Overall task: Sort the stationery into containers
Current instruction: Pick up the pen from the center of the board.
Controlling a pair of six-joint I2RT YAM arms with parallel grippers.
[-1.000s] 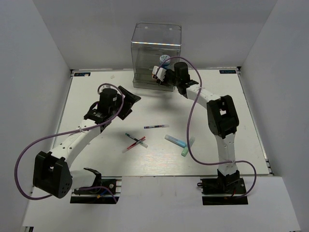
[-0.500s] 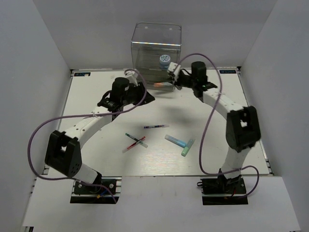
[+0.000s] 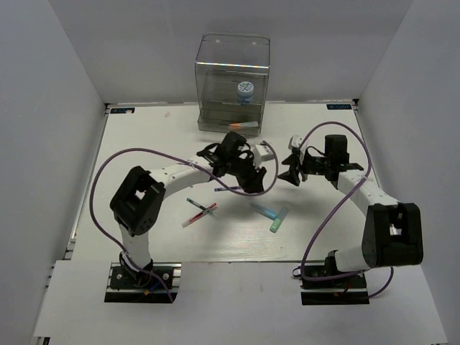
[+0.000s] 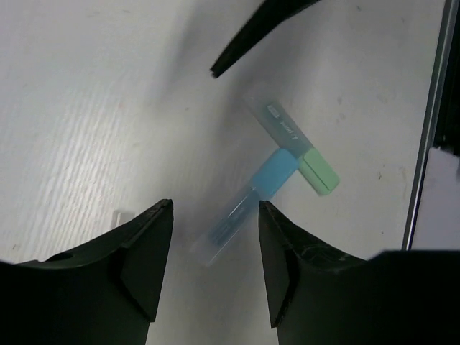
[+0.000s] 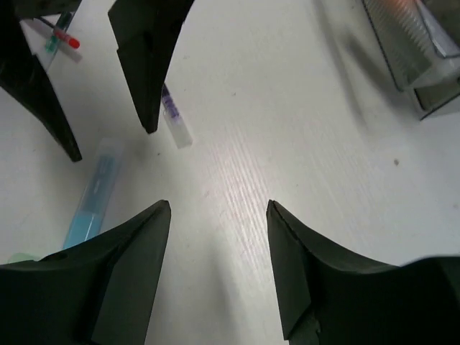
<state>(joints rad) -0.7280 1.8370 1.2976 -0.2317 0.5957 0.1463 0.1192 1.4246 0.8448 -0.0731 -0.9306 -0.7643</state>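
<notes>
Roll (image 3: pixel 245 90) in organizer (image 3: pixel 215 57), overhead view only

Robotics lab test cell

A bare white surface (image 3: pixel 144 136) sits boxed in by plain white walls (image 3: pixel 50 79). Two small arms, left (image 3: pixel 136 205) and right (image 3: pixel 388 230), are bolted to black mounting plates (image 3: pixel 140 282) at its near edge, trailing looped purple cables (image 3: pixel 144 150), with cameras overhead and on each wrist.

Walls (image 3: pixel 144 50): enclosing left, back and right, showing plain grey-white
Table (image 3: pixel 144 136): lying white, catching soft, even light
</notes>
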